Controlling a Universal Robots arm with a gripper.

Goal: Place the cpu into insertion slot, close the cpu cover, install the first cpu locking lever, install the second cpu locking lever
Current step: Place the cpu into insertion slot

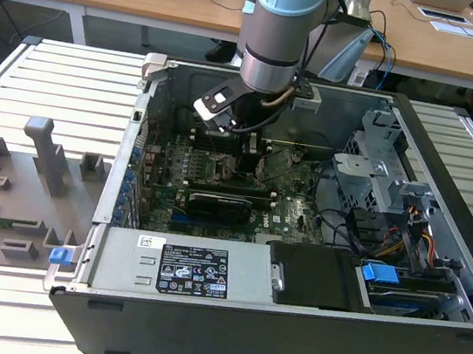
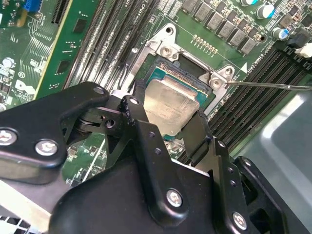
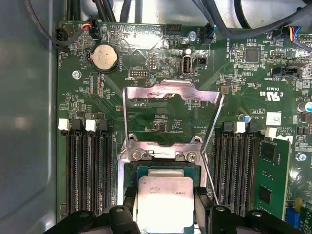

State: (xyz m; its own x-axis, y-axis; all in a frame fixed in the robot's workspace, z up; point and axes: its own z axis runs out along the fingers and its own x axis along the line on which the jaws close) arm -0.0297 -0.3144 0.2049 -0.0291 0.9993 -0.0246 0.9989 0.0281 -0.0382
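The cpu [image 3: 165,201] is a pale silver square chip held between my gripper's [image 3: 165,214] two black fingers [image 3: 128,204], which are shut against its opposite edges. It sits over the insertion slot [image 3: 161,154], whose dark teal inside shows around the chip [image 2: 171,103] in the second wrist view. The cpu cover [image 3: 171,91] is flipped back and open beyond the slot. A thin locking lever [image 3: 212,130] stands raised beside the slot [image 2: 168,51], and also runs out from its corner as the lever [image 2: 268,85]. In the exterior view my gripper [image 1: 247,154] reaches down into the computer case.
Black memory slots [image 3: 87,170] flank the socket on both sides, with a green memory module [image 3: 270,175] nearby. Case walls [image 1: 449,172], a drive cage [image 1: 378,175], cables [image 1: 344,227] and the power supply [image 1: 197,268] surround the board. Grey fixtures [image 1: 41,158] stand on the exterior view's left.
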